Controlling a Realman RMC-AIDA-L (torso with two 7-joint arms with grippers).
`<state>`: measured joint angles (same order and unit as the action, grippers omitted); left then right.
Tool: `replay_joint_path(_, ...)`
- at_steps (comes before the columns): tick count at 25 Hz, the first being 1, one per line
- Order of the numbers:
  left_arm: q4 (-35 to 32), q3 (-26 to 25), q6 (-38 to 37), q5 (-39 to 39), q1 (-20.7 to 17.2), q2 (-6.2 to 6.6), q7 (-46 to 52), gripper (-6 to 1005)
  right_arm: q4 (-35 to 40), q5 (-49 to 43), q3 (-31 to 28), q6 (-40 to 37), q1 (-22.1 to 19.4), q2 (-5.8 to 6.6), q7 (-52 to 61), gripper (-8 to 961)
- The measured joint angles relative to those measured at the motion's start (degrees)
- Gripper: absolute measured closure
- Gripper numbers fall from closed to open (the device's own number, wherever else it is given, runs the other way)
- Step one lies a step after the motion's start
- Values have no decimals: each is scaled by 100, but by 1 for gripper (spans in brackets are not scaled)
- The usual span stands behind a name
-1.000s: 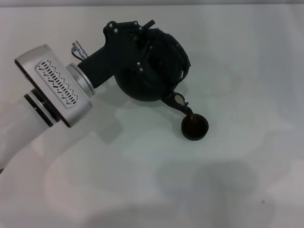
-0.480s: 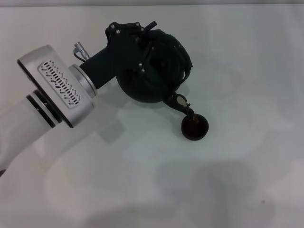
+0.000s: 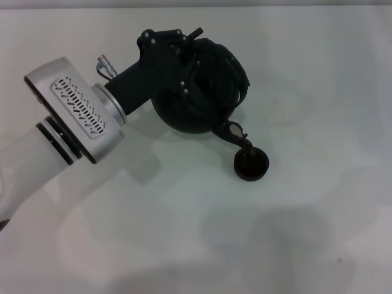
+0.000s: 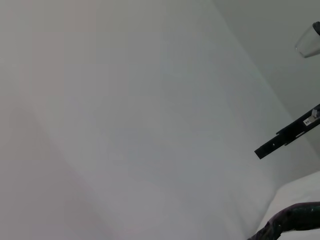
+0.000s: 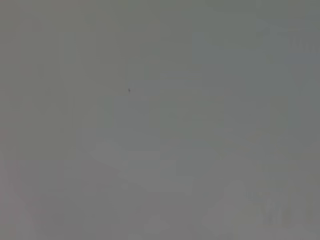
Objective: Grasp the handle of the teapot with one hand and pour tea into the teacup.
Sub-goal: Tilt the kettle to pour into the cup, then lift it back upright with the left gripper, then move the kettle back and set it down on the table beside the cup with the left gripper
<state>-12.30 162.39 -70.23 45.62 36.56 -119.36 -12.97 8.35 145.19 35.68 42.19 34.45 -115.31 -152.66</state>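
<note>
The round black teapot [image 3: 199, 98] hangs tilted in the head view, its spout [image 3: 236, 131] pointing down toward the teacup [image 3: 251, 164]. My left gripper [image 3: 177, 61] is shut on the teapot's handle, which is mostly hidden behind the gripper body. The tiny dark teacup stands on the white table just under the spout tip and holds dark tea. The left wrist view shows a curved edge of the rough dark handle [image 4: 295, 220] against the pale background. My right gripper is out of view.
The white table [image 3: 294, 233] stretches around the cup. A thin black bar [image 4: 287, 137] crosses the left wrist view. The right wrist view shows only a plain grey surface.
The left arm and teapot have barely moved. The stream of tea from the spout seen a second ago has thinned out.
</note>
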Motion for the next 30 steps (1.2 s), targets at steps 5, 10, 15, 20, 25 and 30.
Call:
replay_joint_path(5, 0, 22, 78, 0, -7, 0, 9, 897, 36, 0, 0, 0, -12, 0, 0, 111)
replay_joint_path(10, -3, 10, 87, 0, -9, 0, 15, 897, 61, 0, 0, 0, -21, 1, 0, 111)
replay_joint_path(15, -60, -15, 91, 65, -31, 0, 231, 897, 61, 0, 0, 0, -22, 1, 0, 111)
replay_joint_path(20, -84, -27, 98, 151, -32, 0, 684, 896, 61, 0, 0, 0, -42, 0, 0, 111)
replay_joint_path(25, -215, -31, 131, 679, -48, 0, 1191, 896, 61, 0, 0, 0, -64, 0, 0, 111)
replay_joint_path(30, -284, -32, 144, 1149, -118, -3, 1548, 896, 62, 0, 0, -1, -73, 0, 0, 110)
